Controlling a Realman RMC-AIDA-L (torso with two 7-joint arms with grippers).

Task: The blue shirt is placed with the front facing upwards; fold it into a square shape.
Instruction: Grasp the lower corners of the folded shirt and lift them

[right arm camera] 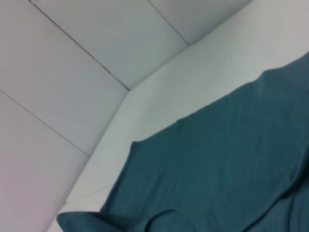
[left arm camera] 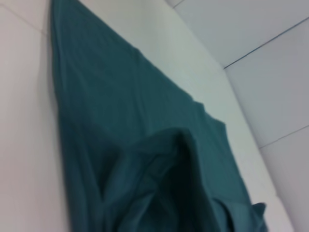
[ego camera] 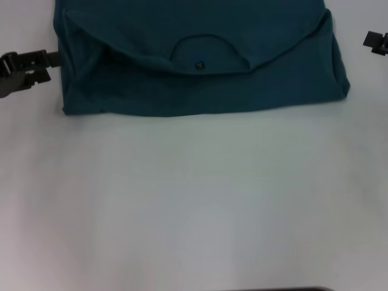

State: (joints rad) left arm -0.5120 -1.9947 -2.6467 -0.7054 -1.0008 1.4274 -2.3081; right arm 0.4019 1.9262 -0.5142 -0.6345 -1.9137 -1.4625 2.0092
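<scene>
Blue shirt point(ego camera: 200, 66) folded on tabletop point(ego camera: 194, 200), between my grippers. Left gripper point(ego camera: 27, 66) beside its edge, right gripper point(ego camera: 376, 41) apart; jaws' state unclear.

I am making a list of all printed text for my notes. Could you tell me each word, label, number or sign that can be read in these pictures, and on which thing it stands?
No text can be read in any view.
The blue shirt is folded, and no lettering shows on its visible surfaces.
A small dark tag sits inside the neckline; it is too small to read.
</scene>
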